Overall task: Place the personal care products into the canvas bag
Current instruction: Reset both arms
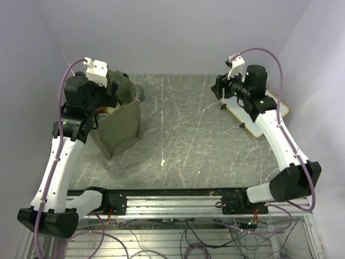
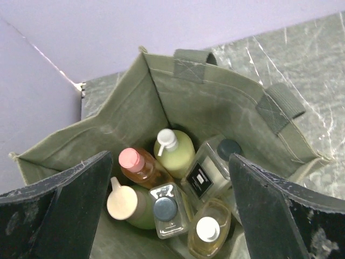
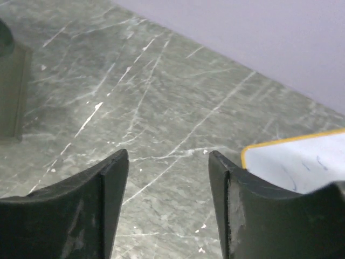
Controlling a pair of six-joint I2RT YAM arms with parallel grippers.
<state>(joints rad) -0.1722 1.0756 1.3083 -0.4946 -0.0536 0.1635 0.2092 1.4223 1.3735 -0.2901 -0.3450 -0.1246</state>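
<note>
The olive-green canvas bag (image 1: 121, 127) stands upright at the table's left, and my left gripper (image 1: 112, 86) hangs over its mouth. In the left wrist view the left gripper (image 2: 170, 156) is open and holds nothing, its dark fingers (image 2: 64, 210) on either side of the bag's inside (image 2: 129, 118). Several personal care products stand packed on the bottom. Among them are an orange bottle (image 2: 141, 167), a yellow-green pump bottle (image 2: 178, 154) and a clear square bottle with a black label (image 2: 210, 172). My right gripper (image 3: 168, 156) is open and empty above bare table.
A yellow-edged whiteboard (image 1: 269, 108) lies at the right rear of the table under the right arm, its corner (image 3: 302, 162) beside the right finger. Purple walls close the back and both sides. The bag's handle (image 2: 280, 105) hangs over its far rim.
</note>
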